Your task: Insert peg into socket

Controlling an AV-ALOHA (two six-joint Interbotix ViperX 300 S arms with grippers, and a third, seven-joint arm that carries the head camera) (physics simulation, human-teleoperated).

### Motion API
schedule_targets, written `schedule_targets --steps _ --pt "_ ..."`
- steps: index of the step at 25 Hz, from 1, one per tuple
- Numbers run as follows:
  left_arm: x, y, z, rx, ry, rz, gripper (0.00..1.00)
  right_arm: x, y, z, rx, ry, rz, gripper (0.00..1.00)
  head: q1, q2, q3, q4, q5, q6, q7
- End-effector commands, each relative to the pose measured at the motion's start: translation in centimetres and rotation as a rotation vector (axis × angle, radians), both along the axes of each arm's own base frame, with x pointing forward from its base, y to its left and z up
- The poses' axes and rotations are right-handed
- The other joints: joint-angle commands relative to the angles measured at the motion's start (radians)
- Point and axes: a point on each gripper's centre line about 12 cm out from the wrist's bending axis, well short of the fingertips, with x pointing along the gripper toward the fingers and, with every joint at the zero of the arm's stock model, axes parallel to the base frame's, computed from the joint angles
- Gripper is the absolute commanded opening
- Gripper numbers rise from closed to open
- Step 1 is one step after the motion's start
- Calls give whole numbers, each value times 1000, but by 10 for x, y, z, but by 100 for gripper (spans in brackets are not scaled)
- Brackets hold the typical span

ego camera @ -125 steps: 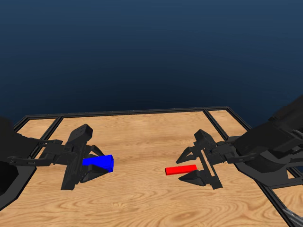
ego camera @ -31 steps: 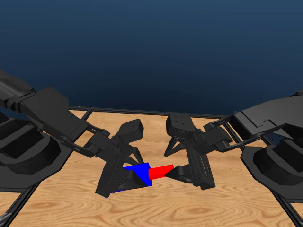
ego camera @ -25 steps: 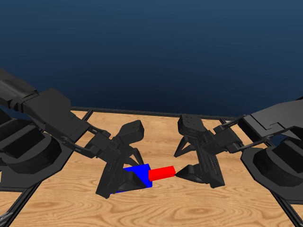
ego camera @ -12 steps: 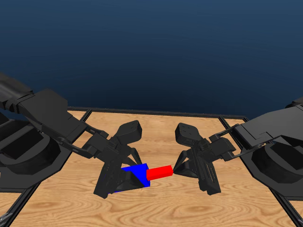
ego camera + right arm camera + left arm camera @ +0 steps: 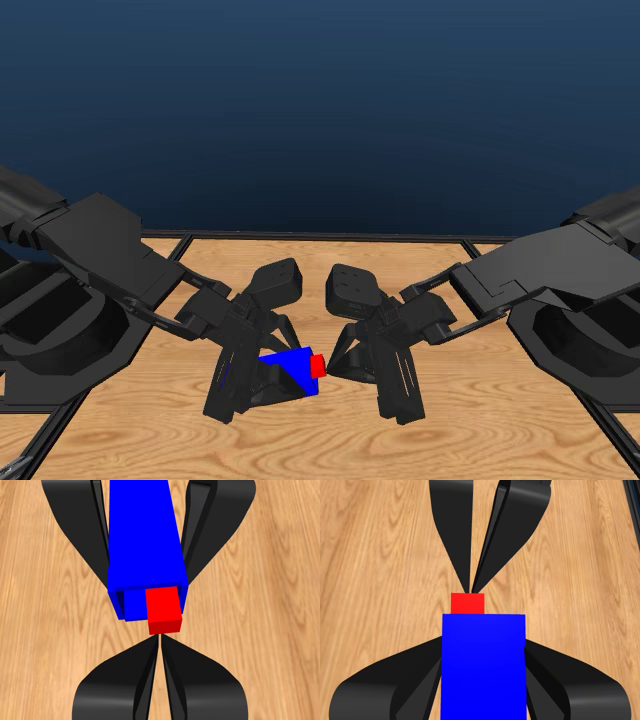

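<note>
The blue socket [image 5: 288,366] is held just above the table, with my left gripper [image 5: 268,378] shut on its sides. Most of the red peg [image 5: 318,365] is inside the socket's open end, and only a short stub sticks out. My right gripper [image 5: 337,364] is shut on that stub's outer end, its tips close to the socket mouth. In the right wrist view the peg [image 5: 163,609] sits toward one side of the socket's [image 5: 144,535] hollow opening, just beyond my right gripper [image 5: 160,637]. The left wrist view shows the socket [image 5: 484,670] between my left gripper's [image 5: 484,647] jaws, with the peg stub [image 5: 467,603] past it.
The wooden table [image 5: 330,440] has a black frame [image 5: 320,237] along its far edge and sides. Both arms' bulky bases fill the left and right of the head view. The two grippers nearly meet at the table's middle.
My right gripper has moved left toward the socket, driving the peg in; the long red length seen earlier has shrunk to a short stub. The left gripper has held the socket still.
</note>
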Motion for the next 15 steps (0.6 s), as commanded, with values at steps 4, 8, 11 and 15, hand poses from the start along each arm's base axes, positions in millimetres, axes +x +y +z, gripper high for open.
schedule_targets --steps 4,8,11,15 --pt "9 0 18 -12 -43 10 0 23 4 10 11 -85 31 0 -9 1 -11 1 -10 8 13" --pt "7 -1 14 -10 -19 14 0 25 4 5 23 -90 29 0 -9 1 -12 1 -10 10 13" --pt "6 0 17 -16 -25 20 0 10 1 0 39 -62 8 0 -5 -1 -13 1 -14 8 10" --pt "3 -1 16 -26 -31 21 0 -8 1 3 132 -144 -35 64 -1 -4 -13 2 -19 7 8"
